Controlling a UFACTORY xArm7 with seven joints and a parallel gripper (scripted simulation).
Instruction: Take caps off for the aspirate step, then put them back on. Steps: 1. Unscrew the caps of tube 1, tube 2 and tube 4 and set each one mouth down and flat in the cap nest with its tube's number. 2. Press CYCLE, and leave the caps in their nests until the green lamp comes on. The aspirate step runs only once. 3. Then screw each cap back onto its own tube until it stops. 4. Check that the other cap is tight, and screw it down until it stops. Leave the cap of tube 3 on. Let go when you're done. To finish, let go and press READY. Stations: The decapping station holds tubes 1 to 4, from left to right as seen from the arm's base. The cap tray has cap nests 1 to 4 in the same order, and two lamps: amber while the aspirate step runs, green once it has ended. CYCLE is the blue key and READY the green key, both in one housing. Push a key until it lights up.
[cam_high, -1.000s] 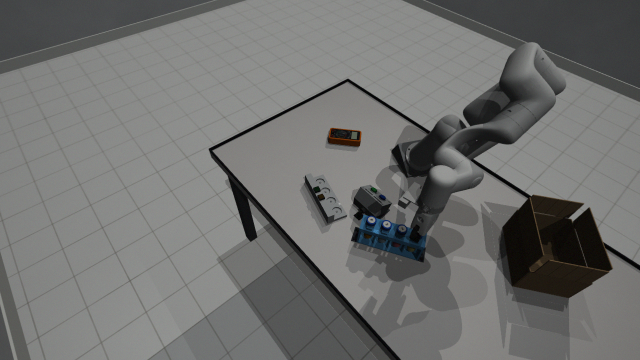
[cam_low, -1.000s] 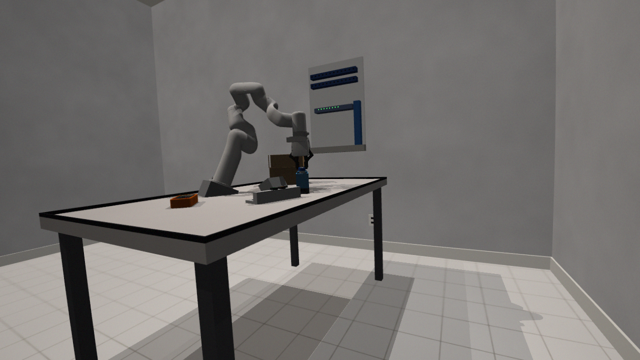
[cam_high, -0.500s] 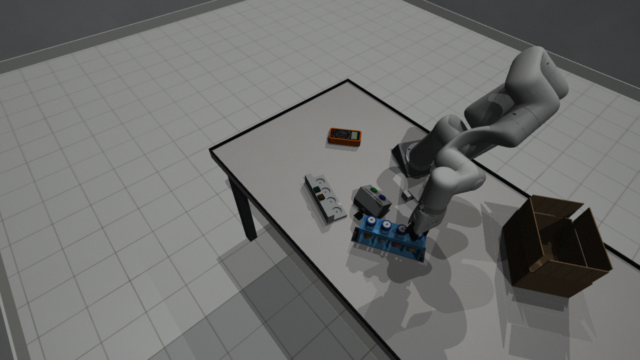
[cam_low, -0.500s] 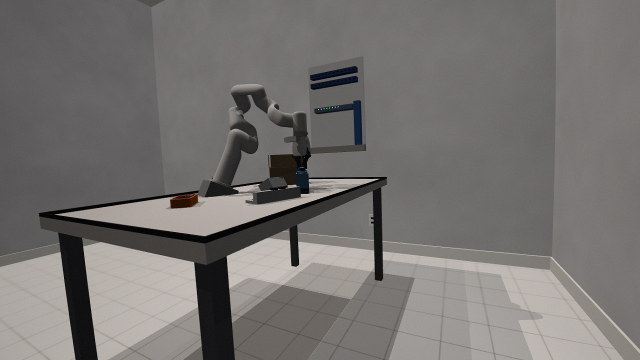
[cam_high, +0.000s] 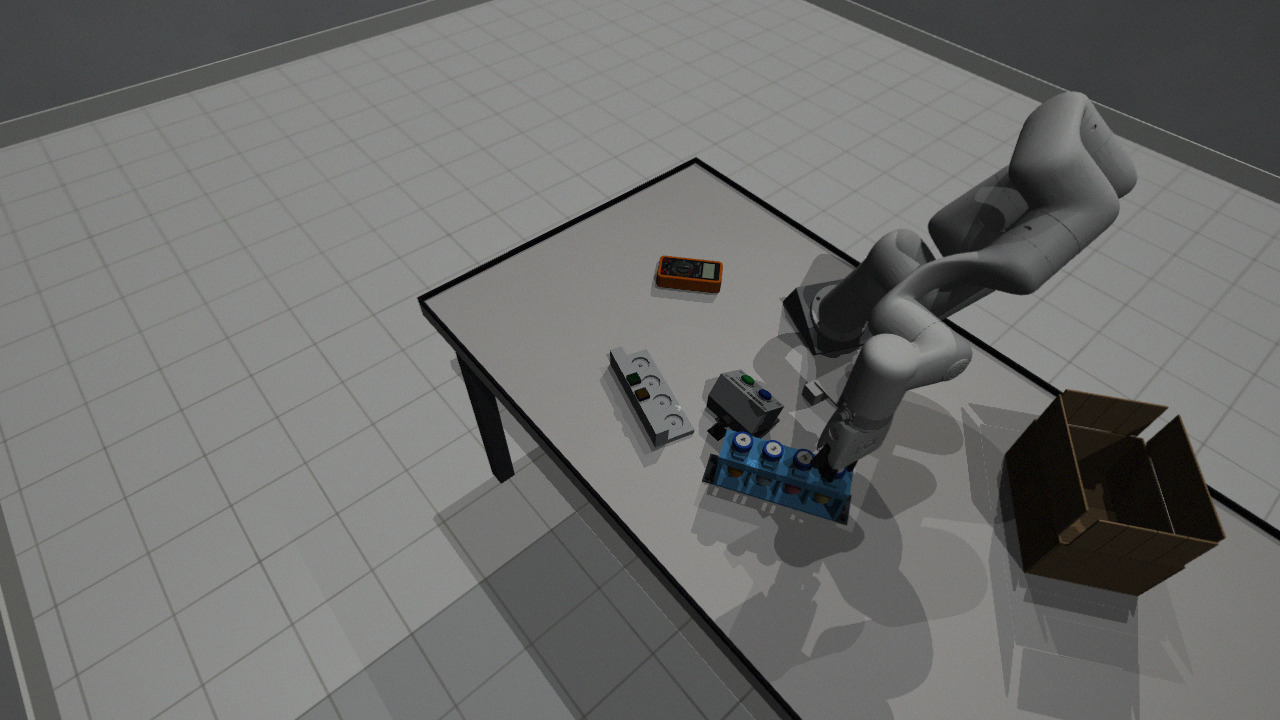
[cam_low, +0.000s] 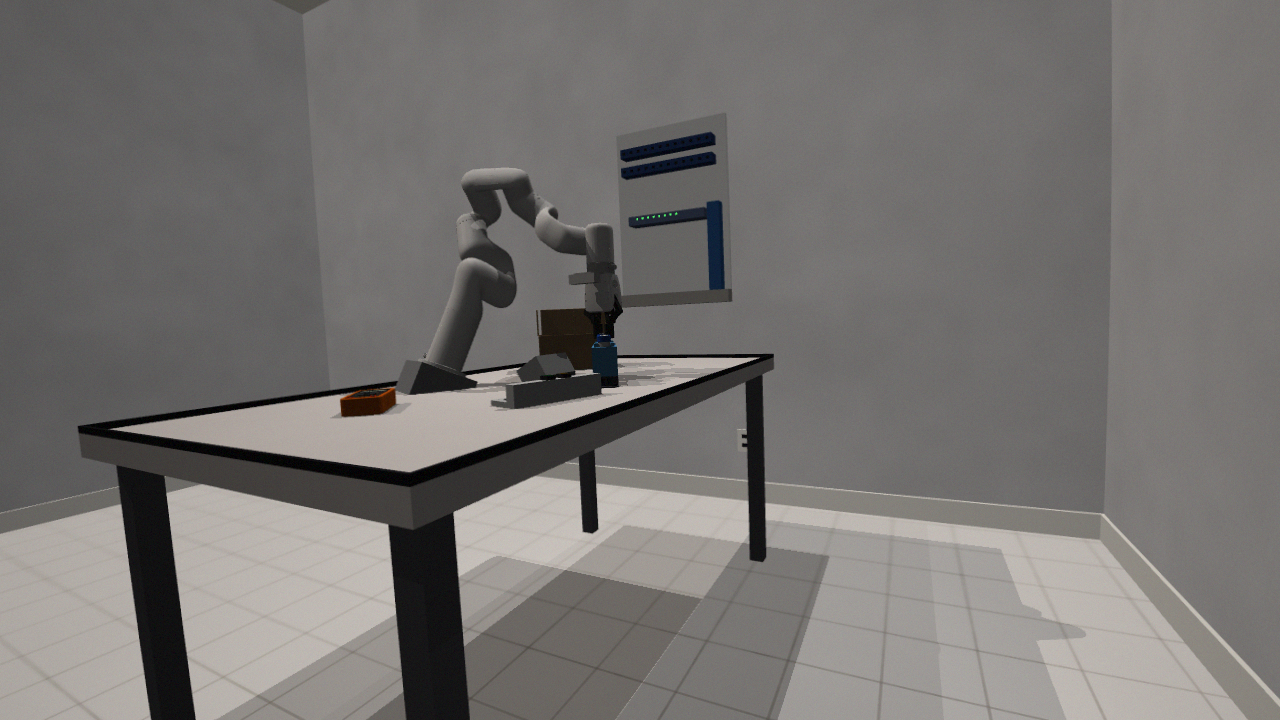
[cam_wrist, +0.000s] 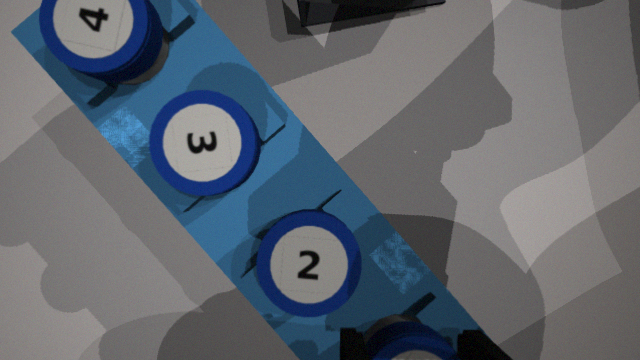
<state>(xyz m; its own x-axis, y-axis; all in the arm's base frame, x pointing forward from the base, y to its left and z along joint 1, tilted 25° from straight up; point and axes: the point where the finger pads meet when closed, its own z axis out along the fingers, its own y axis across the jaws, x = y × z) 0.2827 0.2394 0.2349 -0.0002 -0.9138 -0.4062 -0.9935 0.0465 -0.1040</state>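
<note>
The blue decapping station (cam_high: 776, 493) (cam_wrist: 300, 170) (cam_low: 605, 362) stands in front of the arm's base. In the wrist view the blue caps marked 4 (cam_wrist: 95, 30), 3 (cam_wrist: 202, 142) and 2 (cam_wrist: 307, 264) all sit on their tubes. My gripper (cam_high: 828, 465) (cam_low: 606, 328) (cam_wrist: 412, 348) reaches straight down over the station's right end and is shut on the cap of tube 1 (cam_wrist: 407, 334), which sits on its tube at the bottom edge of the wrist view. The grey cap tray (cam_high: 651, 395) (cam_low: 546, 390) has empty nests. The key housing (cam_high: 745, 398) carries a green and a blue key.
An orange multimeter (cam_high: 688, 273) (cam_low: 367, 401) lies towards the far side of the table. An open brown cardboard box (cam_high: 1109, 488) (cam_low: 563, 335) stands on the table to the right of the arm. The arm's base (cam_high: 810, 317) is behind the station.
</note>
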